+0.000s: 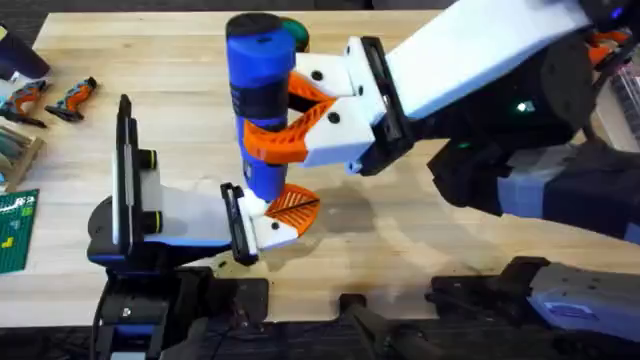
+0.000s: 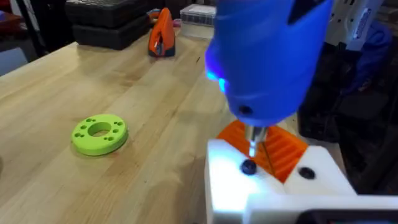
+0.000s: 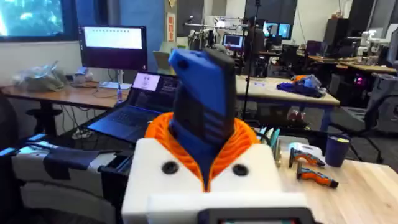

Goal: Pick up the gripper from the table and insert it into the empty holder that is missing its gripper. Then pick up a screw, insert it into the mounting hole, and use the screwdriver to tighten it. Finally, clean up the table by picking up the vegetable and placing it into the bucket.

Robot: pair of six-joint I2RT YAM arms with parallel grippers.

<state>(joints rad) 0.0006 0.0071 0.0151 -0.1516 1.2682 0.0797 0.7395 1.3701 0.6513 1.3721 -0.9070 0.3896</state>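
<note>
The right gripper [image 1: 300, 118] is clenched round the screwdriver [image 1: 260, 100], holding it upright over the left arm's holder [image 1: 262, 226]; its metal tip [image 2: 254, 144] hovers just short of a dark screw [image 2: 248, 167] in the white bracket, just beside the orange gripper [image 2: 281, 149] seated there; whether the left gripper [image 1: 280, 215] is open I cannot tell; a green disc [image 2: 99, 133] lies apart on the table [image 1: 420, 230].

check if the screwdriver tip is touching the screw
Not touching yet. In the left wrist view the screwdriver's thin metal tip ends just above the dark screw in the white holder, with a small gap visible between them.
</note>
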